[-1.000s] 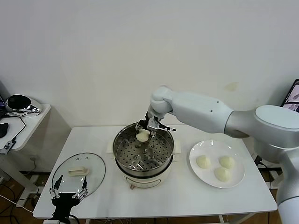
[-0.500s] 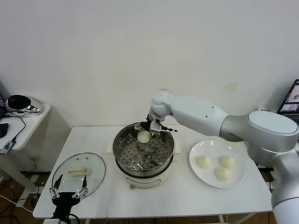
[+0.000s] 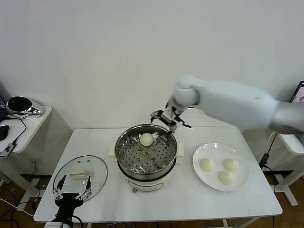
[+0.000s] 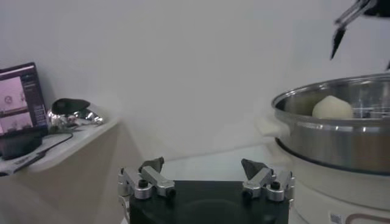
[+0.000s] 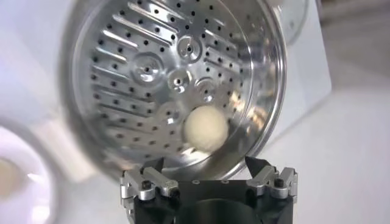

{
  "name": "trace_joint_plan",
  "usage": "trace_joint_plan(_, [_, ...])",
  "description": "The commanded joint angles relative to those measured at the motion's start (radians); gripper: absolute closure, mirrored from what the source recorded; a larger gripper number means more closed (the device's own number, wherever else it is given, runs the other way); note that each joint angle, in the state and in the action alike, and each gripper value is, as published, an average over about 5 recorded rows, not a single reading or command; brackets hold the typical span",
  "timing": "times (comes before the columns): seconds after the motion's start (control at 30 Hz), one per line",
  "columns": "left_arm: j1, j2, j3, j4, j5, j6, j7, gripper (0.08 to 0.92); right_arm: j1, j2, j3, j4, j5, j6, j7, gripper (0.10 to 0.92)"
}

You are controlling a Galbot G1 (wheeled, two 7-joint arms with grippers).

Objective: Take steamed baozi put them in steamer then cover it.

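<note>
White wall behind, white desk (image 3: 190,204) below. I count four baozi: one (image 3: 147,139) on the steamer (image 3: 146,156) tray's far side, three on the plate (image 3: 242,183) right of the steamer. They're probably soft and light, so I'd pinch each gently across its dome. Right gripper (image 3: 167,118) hangs released above the steamer's far rim; left gripper (image 3: 72,196) waits spread beside the single cover (image 3: 79,175), left of the steamer

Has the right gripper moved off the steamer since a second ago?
Yes. The right gripper has let go of the baozi and lifted up and toward the plate side, now above the steamer back rim, open.
</note>
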Motion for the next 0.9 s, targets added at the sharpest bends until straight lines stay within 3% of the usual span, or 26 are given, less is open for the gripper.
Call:
trace_joint_plan(0.03, [-0.002,0.004,0.004,-0.002,0.002,0.0,-0.001,0.177,0.085,-0.282,-0.038,0.245,0.182,-0.362,-0.04,0.203])
trace_joint_plan(0.2, [-0.005,0.007,0.008,-0.008,0.005,-0.001,-0.001,0.177,-0.014,-0.423,-0.014,0.241,0.048,-0.35,-0.045,0.203])
trace_joint_plan(0.37, [0.001,0.006,0.002,-0.022,0.007,0.0,0.0,0.177,-0.234,-0.466,0.123,0.159,-0.09,-0.28,-0.066,0.203])
trace_joint_plan(0.9, [0.024,-0.01,-0.035,-0.031,0.008,0.001,0.002,0.177,-0.663,-0.259,0.431,-0.17,-0.313,-0.145,-0.065,0.203])
